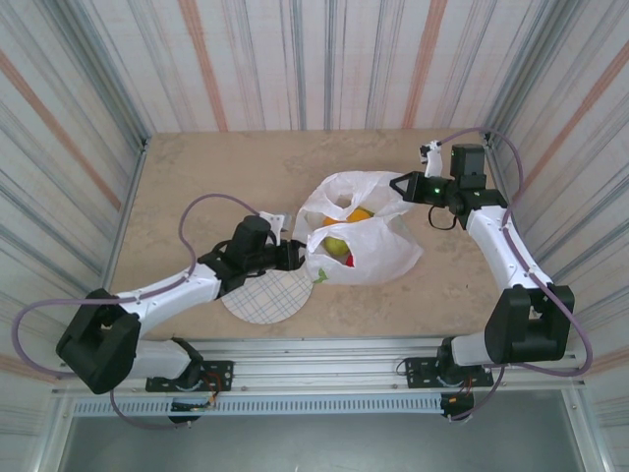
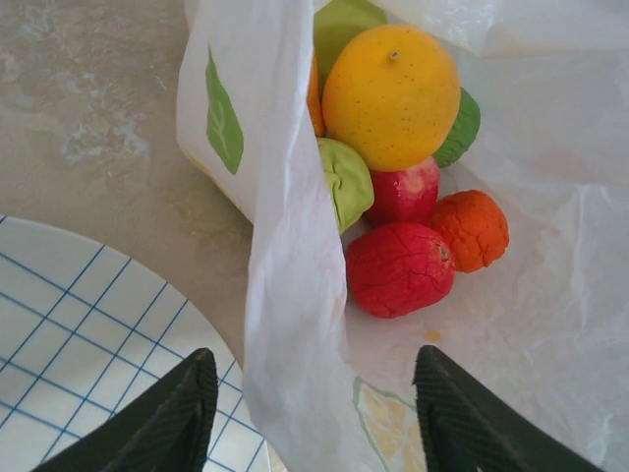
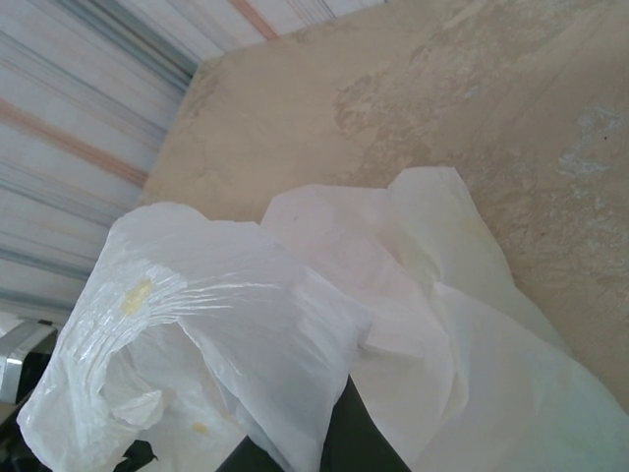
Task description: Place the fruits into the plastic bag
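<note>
Striped walls (image 1: 295,59) ring the tan desk (image 2: 98,118). Above it, my left fingers (image 2: 167,423) stand partly apart and grip nothing, with the near rim of the plastic bag (image 2: 285,295) hanging between them. Just beyond, the fruits (image 2: 393,265) lie piled inside the bag, beside the checked plate (image 2: 88,324). My right fingers (image 3: 339,442) are clamped on the bag's far side. I judge the loading about done. Next I'd pinch that rim, catching only the film, not the fruit.
</note>
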`<state>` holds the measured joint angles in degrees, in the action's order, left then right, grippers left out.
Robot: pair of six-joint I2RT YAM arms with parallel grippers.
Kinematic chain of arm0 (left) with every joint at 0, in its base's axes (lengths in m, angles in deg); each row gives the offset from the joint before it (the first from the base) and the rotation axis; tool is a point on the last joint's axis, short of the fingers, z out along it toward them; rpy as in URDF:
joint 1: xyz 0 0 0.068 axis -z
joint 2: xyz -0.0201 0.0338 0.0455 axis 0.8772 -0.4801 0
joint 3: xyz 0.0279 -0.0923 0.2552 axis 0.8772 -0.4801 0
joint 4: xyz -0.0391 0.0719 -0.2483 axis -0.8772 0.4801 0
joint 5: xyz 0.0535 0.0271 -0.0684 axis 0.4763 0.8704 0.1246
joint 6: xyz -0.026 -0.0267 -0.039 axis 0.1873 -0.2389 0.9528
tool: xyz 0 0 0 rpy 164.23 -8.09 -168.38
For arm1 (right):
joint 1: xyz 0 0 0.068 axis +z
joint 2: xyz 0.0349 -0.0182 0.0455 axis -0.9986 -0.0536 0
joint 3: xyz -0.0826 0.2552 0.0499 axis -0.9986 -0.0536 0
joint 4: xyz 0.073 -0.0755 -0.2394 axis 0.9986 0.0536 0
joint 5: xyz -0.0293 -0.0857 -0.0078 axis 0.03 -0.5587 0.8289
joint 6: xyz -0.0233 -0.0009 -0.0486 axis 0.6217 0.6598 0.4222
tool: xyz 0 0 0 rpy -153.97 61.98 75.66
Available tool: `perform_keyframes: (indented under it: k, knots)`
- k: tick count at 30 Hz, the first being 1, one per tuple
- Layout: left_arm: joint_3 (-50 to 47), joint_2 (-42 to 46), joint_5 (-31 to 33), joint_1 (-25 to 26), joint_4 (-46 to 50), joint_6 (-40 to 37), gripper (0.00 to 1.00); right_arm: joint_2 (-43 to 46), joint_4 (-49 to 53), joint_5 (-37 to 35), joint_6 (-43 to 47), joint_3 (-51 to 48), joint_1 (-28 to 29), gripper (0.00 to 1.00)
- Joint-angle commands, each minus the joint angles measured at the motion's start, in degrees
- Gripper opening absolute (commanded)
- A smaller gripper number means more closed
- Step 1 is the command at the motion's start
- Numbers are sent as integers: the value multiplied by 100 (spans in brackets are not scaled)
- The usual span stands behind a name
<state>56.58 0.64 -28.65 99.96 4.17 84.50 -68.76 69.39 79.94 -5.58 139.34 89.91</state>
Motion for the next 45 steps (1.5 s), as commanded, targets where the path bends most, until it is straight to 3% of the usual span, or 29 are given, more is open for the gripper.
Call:
perform_keyframes:
  k: [1, 12, 16, 27, 36, 45]
  knots:
    - [-161, -146, 12, 19, -268, 55, 50, 44, -26, 90, -91, -77, -22, 0]
    - [-67, 49, -89, 101, -571, 91, 7, 157, 22, 26, -64, -116, -53, 0]
    - [170, 327, -65, 98, -576, 92, 0, 183, 28, 9, -56, -81, -62, 0]
    - [1042, 163, -212, 102, -171, 64, 0, 307, 138, -58, 8, 15, -119, 0]
    - [2326, 217, -416, 240, 392, -51, 0, 1068, 787, -640, 405, 753, -249, 0]
    - [3197, -524, -475, 114, 850, -387, 0, 1374, 435, -695, 131, 100, -189, 0]
